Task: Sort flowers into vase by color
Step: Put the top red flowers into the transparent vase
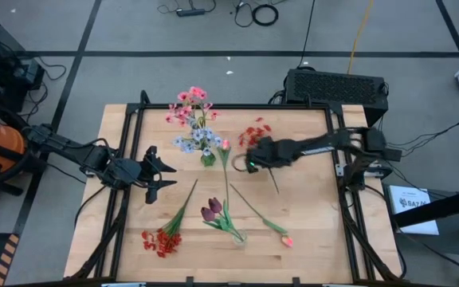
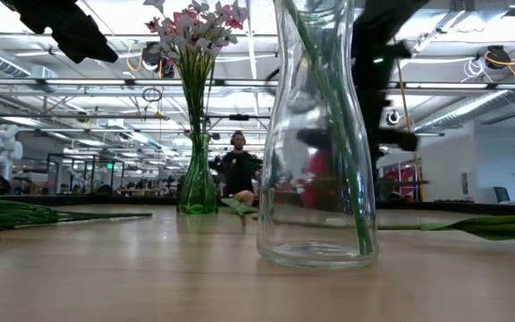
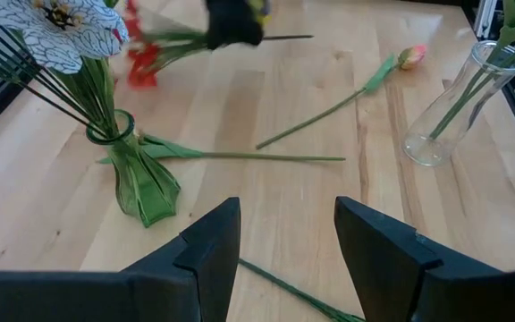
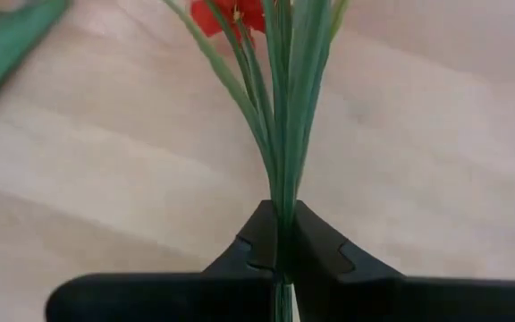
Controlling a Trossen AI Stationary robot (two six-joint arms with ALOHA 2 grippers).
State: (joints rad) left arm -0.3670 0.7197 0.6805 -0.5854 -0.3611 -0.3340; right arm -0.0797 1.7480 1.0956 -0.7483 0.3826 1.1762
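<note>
Main risk, as I judge it: the right gripper (image 4: 280, 243) is clenched on the thin bundled green stems of the red-cluster artificial flower sprig (image 1: 255, 132), and stems that slim could slide or twist between the jaws on a lift, so the head droops and snags the green glass vase (image 1: 207, 158) just beside it, already stuffed with pink blossoms and pale blue sprigs. A knock there could topple that vase. The second hazard is the clear glass carafe vase (image 1: 237, 236) near the front edge: light, narrow-necked, holding the dark maroon tulips (image 1: 211, 210); a long stem missing the neck could push it over. The sprig's tail end pokes out past the gripper toward the table middle and could drag the pink-bud stem (image 1: 226, 159) lying next to it. Pose: the right arm reaches in from the right side, stretched across the back-centre of the wooden table (image 1: 317, 231), wrist low, fingers pinching the stems below the red petals. The left gripper (image 1: 156, 170) waits at the left-centre, jaws spread, gripping nothing, aimed toward the green vase. Loose on the table are another red cluster flower (image 1: 161, 239) at front left and a pink bud flower (image 1: 285, 239) at front right.
</note>
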